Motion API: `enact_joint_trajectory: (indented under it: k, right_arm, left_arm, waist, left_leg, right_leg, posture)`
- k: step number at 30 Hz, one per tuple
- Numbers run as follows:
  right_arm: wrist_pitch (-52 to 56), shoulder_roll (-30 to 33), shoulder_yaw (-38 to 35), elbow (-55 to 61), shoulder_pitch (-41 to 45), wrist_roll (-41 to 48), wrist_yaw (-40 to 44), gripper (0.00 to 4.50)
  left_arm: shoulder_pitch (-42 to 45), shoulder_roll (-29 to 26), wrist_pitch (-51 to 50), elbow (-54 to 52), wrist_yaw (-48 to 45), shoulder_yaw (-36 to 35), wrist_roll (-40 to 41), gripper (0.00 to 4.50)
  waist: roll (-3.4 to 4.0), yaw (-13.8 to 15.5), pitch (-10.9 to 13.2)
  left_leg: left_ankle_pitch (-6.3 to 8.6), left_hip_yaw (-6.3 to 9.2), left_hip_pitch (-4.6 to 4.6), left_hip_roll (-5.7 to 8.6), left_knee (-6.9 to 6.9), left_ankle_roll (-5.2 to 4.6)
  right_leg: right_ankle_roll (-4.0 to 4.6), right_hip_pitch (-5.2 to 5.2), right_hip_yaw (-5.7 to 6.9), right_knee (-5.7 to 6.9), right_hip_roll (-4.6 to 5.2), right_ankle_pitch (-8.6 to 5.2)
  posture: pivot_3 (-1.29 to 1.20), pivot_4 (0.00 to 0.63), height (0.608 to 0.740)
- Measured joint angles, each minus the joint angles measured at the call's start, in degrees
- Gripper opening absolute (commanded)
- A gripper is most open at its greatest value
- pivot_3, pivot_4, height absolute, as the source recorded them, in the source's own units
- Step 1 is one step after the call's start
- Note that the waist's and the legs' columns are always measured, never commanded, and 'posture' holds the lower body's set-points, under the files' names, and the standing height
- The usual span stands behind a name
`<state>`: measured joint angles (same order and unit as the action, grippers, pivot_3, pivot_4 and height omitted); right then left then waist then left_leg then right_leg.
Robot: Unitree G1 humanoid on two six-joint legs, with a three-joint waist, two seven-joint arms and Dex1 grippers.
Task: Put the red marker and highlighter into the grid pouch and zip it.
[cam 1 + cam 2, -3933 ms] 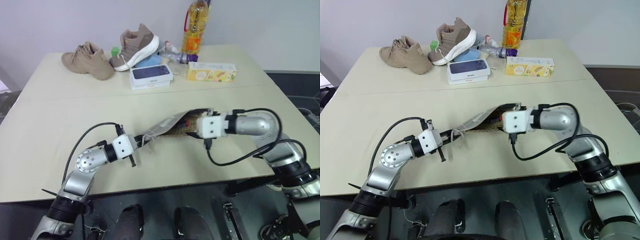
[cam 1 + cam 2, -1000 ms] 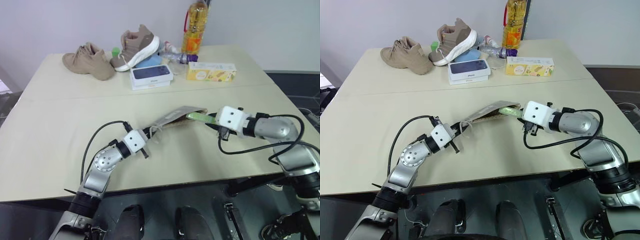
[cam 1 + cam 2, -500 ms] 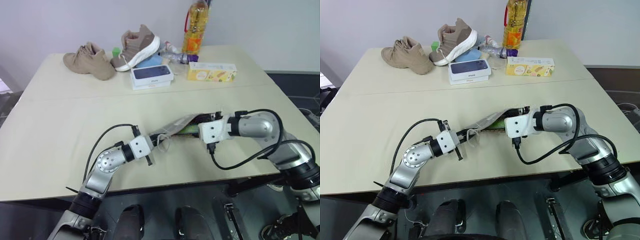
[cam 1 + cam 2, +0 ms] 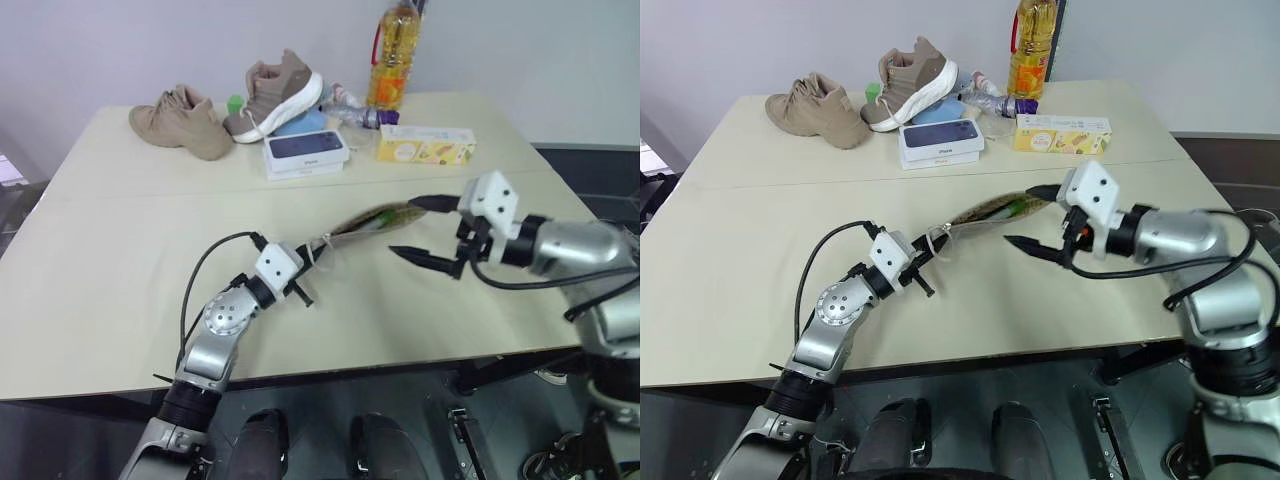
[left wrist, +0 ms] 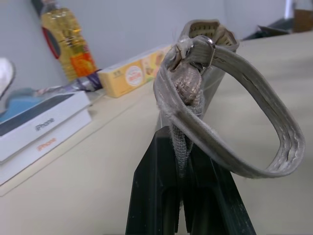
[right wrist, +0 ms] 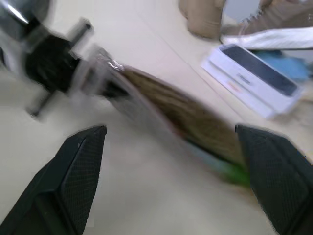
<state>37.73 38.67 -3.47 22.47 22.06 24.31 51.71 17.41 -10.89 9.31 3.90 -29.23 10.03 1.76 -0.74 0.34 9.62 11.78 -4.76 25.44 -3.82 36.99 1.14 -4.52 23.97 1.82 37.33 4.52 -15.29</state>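
Grid pouch tilted, mouth toward spread right gripper; left gripper pinches its end

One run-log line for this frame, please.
left pincer: shut on grid pouch end | right pincer: open, empty, beside pouch mouth | highlighter: green end inside pouch | zip: not closed

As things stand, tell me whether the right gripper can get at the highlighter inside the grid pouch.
Probably yes. The right gripper is open and empty, beside the grid pouch, and the highlighter lies inside the mouth facing it. Nothing lies between them; the left gripper, shut, holds the far end.
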Motion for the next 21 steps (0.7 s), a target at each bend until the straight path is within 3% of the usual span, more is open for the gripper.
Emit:
enact_joint_trajectory:
  k: [7,12,17,21]
  right_arm:
    - [3.8,-10.9,7.5,-0.3,0.4,-2.2,-12.2,4.36]
    - [5.5,-18.3,7.5,-2.6,3.6,-1.2,-17.4,2.70]
    - [7.5,-18.8,7.1,-2.6,3.8,1.0,-17.8,0.05]
    - [7.6,-16.3,6.8,-2.6,3.8,1.3,-17.3,0.05]
  left_arm:
    - [1.1,1.0,0.0,0.5,2.4,0.2,-1.3,0.00]
    - [1.2,1.5,0.1,0.6,3.5,0.5,-2.5,0.00]
    - [1.2,1.2,0.1,0.7,4.3,0.5,-3.4,0.00]
    - [1.2,0.5,0.7,0.9,4.7,0.4,-4.0,0.00]
  waist:
    - [-0.01,0.1,0.0]
    - [0.00,0.4,0.0]
    - [0.00,0.3,0.0]
    - [0.00,0.3,0.0]
  left_leg:
    - [0.00,-0.03,0.04,0.02,0.02,0.00]
    - [0.00,-0.03,0.06,0.02,0.02,0.00]
    - [0.00,-0.04,0.07,0.02,0.02,0.00]
    - [0.00,-0.03,0.07,0.02,0.01,0.00]
  right_leg:
    - [0.01,0.03,0.00,-0.02,0.01,0.01]
    - [0.00,0.03,0.01,-0.02,0.01,0.01]
    - [0.01,0.03,0.01,-0.04,0.02,0.01]
    - [0.01,0.04,0.02,-0.04,0.02,0.01]
  posture:
    - [0.00,0.150,0.736]
    - [0.00,0.150,0.736]
    - [0.00,0.150,0.736]
    - [0.00,0.150,0.736]
